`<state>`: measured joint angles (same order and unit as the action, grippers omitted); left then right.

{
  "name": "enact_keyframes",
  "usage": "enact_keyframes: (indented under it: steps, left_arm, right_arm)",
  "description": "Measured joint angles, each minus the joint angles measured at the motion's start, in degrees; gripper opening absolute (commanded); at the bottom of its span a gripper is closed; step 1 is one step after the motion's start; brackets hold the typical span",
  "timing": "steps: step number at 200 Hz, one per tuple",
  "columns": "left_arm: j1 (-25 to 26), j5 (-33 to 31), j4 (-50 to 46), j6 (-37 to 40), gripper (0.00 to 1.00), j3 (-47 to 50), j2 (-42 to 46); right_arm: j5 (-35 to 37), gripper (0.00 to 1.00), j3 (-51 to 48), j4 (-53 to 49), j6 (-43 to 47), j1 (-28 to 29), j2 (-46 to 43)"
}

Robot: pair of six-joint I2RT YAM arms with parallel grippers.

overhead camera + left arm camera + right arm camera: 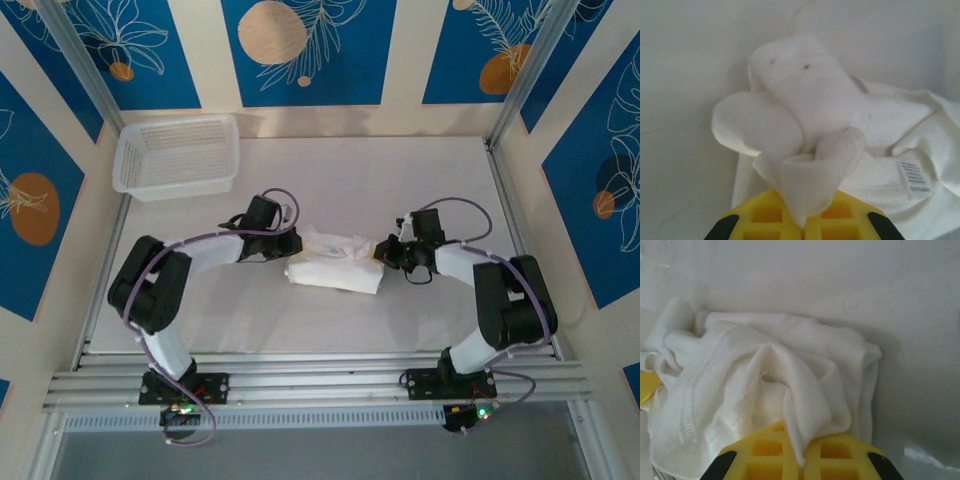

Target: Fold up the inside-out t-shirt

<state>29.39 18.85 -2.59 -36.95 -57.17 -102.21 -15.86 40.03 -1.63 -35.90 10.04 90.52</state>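
Overhead, white tabletop (400, 170), blue patterned walls (300, 50), mesh basket (177, 155), bunched t-shirt (335, 262)

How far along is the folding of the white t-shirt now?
Done: the t-shirt looks gathered into a compact, wrinkled bundle. In hand: the left gripper and right gripper each pinch a cloth fold at opposite ends. Remaining: probably flattening it into a neat fold and releasing.

Bunched white t-shirt (810, 95) fold tight in the yellow left hand (804, 227), printed tag (915, 175) at right.
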Motion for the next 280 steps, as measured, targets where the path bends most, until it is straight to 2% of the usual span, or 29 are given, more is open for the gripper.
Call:
enact_keyframes:
  steps: [24,42,50,63,83,105,134,159,179,198,241,280]
  left_arm:
    - [0.00,0.15,0.85,-0.50,0.31,0.00,-2.38]
    - [0.00,-0.79,0.68,-0.22,0.53,0.00,-1.64]
    - [0.00,-1.64,-0.11,-0.15,0.59,0.02,-0.55]
    - [0.00,-2.97,-1.73,0.94,0.63,0.02,2.45]
    - [0.02,-5.09,-4.52,2.60,0.63,0.00,9.07]
    - [1.40,-6.75,-7.74,4.48,0.62,-1.46,13.79]
    - [7.93,-6.01,-8.92,5.40,0.58,-5.40,11.85]
    - [11.37,-4.94,-8.17,3.10,0.56,-6.29,5.77]
    - [11.45,-4.85,-7.54,0.48,0.56,-4.09,1.07]
    - [11.34,-3.82,-5.99,-0.96,0.59,-1.44,-0.48]
    - [11.34,-5.01,-5.81,0.00,0.63,-1.60,5.99]
    - [11.13,-8.04,-5.99,1.05,0.62,-3.37,8.24]
  right_arm:
    - [0.39,0.37,1.18,-1.49,0.42,-0.04,1.36]
    - [2.45,0.49,0.28,-2.82,0.00,-0.31,-2.86]
    - [3.63,0.54,-0.33,-3.82,-0.20,-0.42,-6.12]
    - [5.55,0.58,-1.25,-4.92,-0.42,-0.57,-12.35]
    - [8.41,0.59,-1.66,-6.40,-0.48,-0.17,-21.46]
    - [10.75,0.57,-1.38,-7.37,-0.26,3.41,-25.00]
    - [12.07,0.55,-0.07,-7.02,-1.01,10.60,-19.06]
    - [13.14,0.54,-0.55,-5.57,-4.26,12.57,-10.82]
    - [13.38,0.54,-2.60,-5.40,-5.95,12.61,-7.43]
    - [13.60,0.55,-3.08,-6.58,-6.05,12.61,-8.00]
    - [12.26,0.55,3.76,-9.35,-3.72,13.00,-10.43]
    - [10.29,0.54,6.95,-4.92,-4.44,12.50,-5.18]
